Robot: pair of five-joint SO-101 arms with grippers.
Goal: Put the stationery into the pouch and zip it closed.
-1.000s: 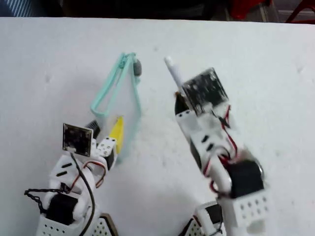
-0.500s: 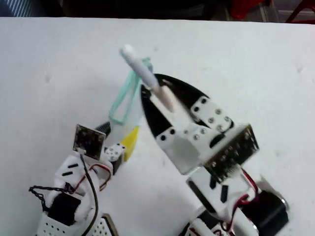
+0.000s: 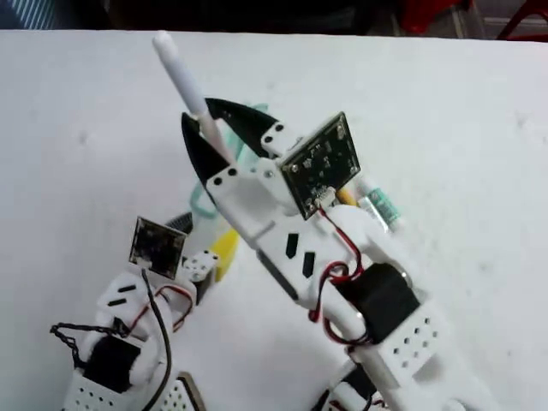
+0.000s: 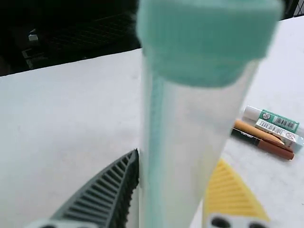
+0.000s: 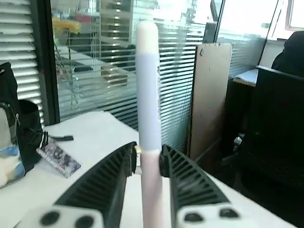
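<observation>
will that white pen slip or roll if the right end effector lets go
It would likely roll: the white pen looks round and smooth, with no clip visible. It may also pivot in the grip, since a long stretch sticks out beyond the right end effector.

The worktop [image 3: 445, 111] is viewed from above in the high view, with the arms [image 3: 368, 300] at the lower edge of the frame and the far edge near the top. The left wrist view is taken very near the pouch [image 4: 199, 118], low across the worktop; the pens [image 4: 266, 137] beyond are shared with the high view. The right wrist view is aimed along the right hand [image 5: 148, 149] and marker [image 5: 147, 85] into the room.
</observation>
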